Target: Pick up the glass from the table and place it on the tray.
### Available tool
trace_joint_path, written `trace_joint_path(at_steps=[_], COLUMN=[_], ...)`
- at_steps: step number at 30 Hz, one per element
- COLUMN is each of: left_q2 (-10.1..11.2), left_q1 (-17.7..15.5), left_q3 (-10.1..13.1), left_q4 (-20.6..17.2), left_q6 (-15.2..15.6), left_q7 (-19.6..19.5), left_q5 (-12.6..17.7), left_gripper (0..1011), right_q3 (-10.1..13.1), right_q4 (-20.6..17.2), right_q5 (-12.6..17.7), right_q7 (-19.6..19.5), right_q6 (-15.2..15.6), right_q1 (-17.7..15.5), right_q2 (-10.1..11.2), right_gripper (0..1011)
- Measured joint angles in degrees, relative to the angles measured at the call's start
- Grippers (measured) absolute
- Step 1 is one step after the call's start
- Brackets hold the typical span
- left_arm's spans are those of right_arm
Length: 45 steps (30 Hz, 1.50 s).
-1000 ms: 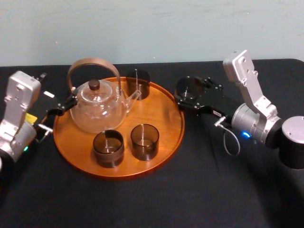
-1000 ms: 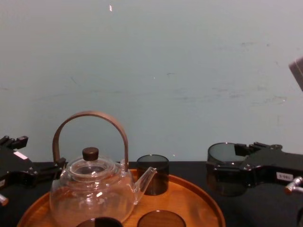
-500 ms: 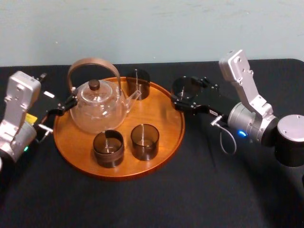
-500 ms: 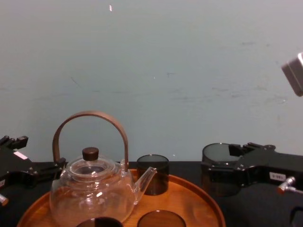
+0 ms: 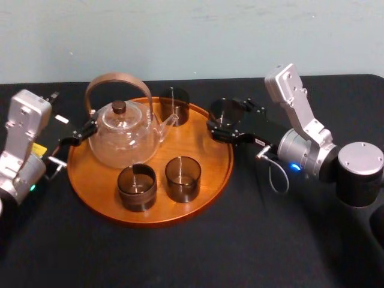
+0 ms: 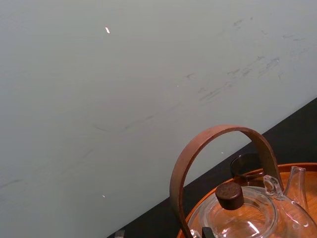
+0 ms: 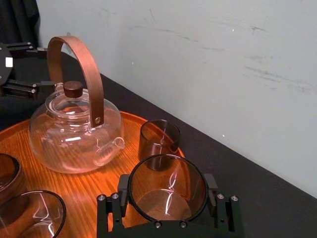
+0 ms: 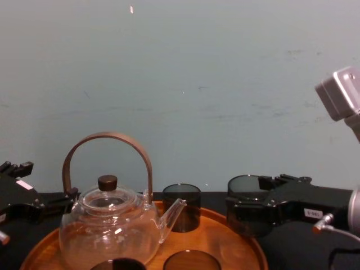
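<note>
Glass (image 5: 222, 110) (image 7: 167, 184) (image 8: 244, 190): smoky, straight-sided, upright, clamped in the right gripper (image 5: 227, 120) (image 7: 167, 214) (image 8: 254, 207). One black finger on each side of its wall, closed against it low down, mouth clear above them.

Position: right gripper reaches in from the robot's right, held level. Glass sits at the tray's right rim (image 5: 230, 153), toward the back. Right wrist view shows orange wood through the base of the glass, so it lies over the tray's edge. Cannot tell whether the base touches the wood or hangs just above it.

Tray (image 7: 101, 191) (image 8: 228, 233): round, orange-brown, low rim, on the black table (image 5: 252, 240).

On the tray:
- clear glass teapot (image 5: 123, 137) (image 6: 242, 220) (image 7: 74, 130) (image 8: 109, 229), left-back part, brown arched handle, dark knob on lid, spout toward the robot's right
- back glass (image 5: 174, 105) (image 7: 159, 139) (image 8: 181, 207), upright, just beyond the spout, near the held glass but apart from it
- two front glasses (image 5: 137, 187), side by side, upright, close but not touching, in the tray's near half

Left gripper (image 5: 77, 137): parked just off the tray's left rim, beside the teapot's handle, holding nothing of the task.

Behind the table: pale blue-grey wall (image 8: 180, 84), faint scuffs
</note>
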Motion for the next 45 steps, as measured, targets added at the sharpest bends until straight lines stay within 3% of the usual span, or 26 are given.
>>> trace_joint_path(at_steps=[45], left_q2=[0.0], left_q1=[0.0], left_q3=[0.0], left_q4=[0.0], left_q6=[0.0], left_q7=[0.0], left_q5=[0.0], left_gripper=[1009], right_q3=[-3.71], right_q4=[9.45], right_q5=[-1.41], right_q7=[1.51], right_q6=[-1.72], right_q1=[5.47], right_q2=[-4.29], right_gripper=[915])
